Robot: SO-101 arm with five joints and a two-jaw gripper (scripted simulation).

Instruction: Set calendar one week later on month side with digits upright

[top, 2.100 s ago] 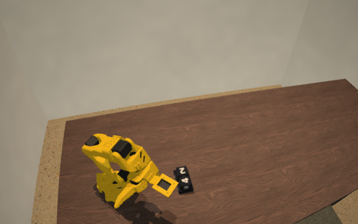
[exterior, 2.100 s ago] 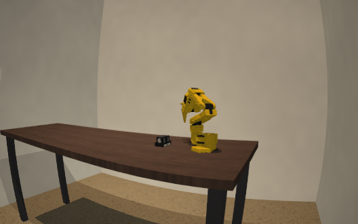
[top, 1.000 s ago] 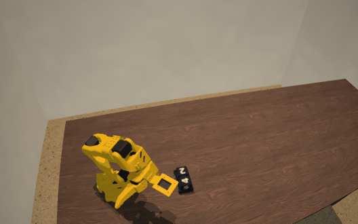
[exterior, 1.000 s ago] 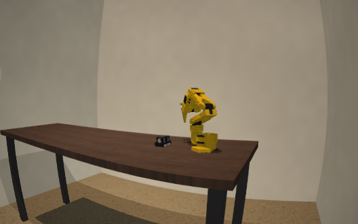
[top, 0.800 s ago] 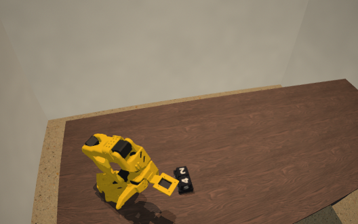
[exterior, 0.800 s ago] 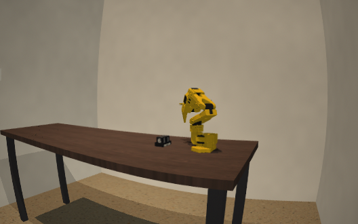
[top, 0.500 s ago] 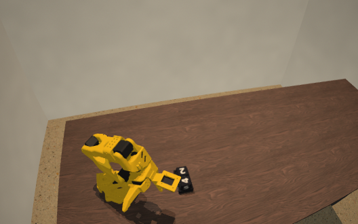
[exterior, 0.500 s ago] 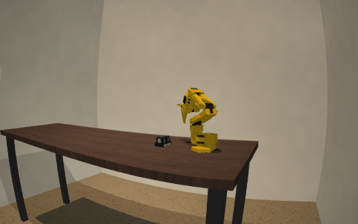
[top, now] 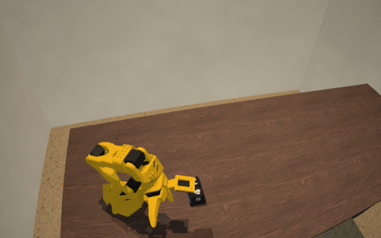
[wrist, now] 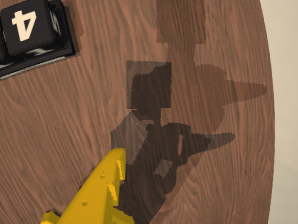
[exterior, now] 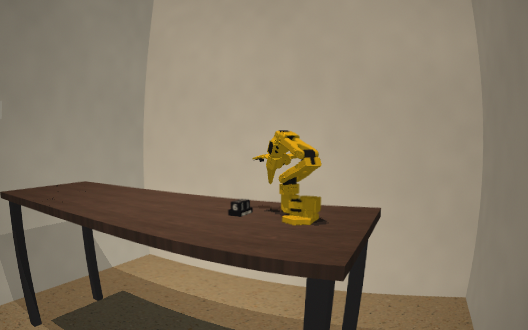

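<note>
Right now my gripper (top: 164,202) hangs above the table with its jaws spread wide and nothing between them; from the top view one yellow finger (top: 154,213) points down toward the near edge, the other part juts sideways toward the calendar. Through the wrist view I see a single yellow finger (wrist: 93,203) over the arm's own dark shadow (wrist: 166,129) on the wood; the calendar (wrist: 33,30) sits up in the left corner, well apart from the tip; one black cube there shows a white "4" on top, upside down to me. On the exterior view the calendar (exterior: 240,207) stands on the brown table (exterior: 150,220) just beside the arm's base (exterior: 300,210), and any digits on its front face and any month name are too small to read.
</note>
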